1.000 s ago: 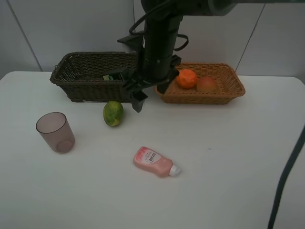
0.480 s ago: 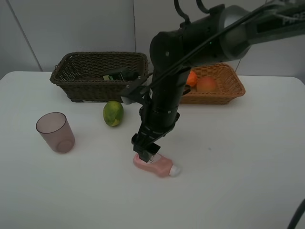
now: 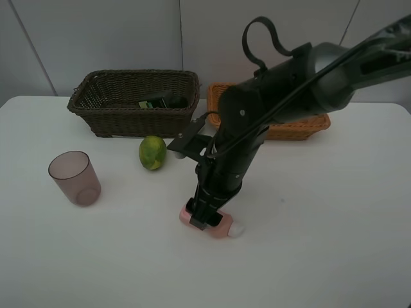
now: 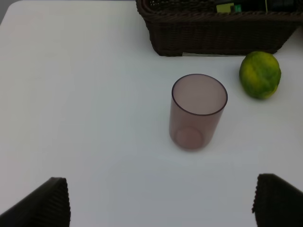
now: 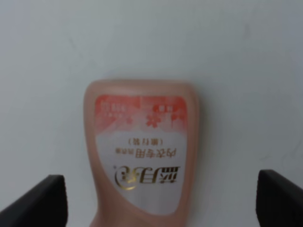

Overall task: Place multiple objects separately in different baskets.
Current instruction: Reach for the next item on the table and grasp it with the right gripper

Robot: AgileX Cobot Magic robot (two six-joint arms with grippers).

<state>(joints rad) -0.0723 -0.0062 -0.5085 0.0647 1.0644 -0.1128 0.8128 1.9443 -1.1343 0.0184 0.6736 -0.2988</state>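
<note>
**Right arm sinking lower onto the pink bottle [image 3: 223, 226]**

Left of the bottle, the cup [image 4: 198, 111] is standing before the released left jaws. The right jaws are straddling the bottle, spread wide, as it is lying on the desk [image 3: 321, 224]. Grasping is underway; clenching, then lifting basketward, is coming next.

I seem to be working in a robot test lab. Plain pale wall panels [image 3: 96, 38] stand right behind the dark basket [image 3: 109, 109], a bare white bench [image 3: 334, 244] spreads out in front of it, and a black robot arm [image 3: 289, 83] hangs over that bench.
</note>
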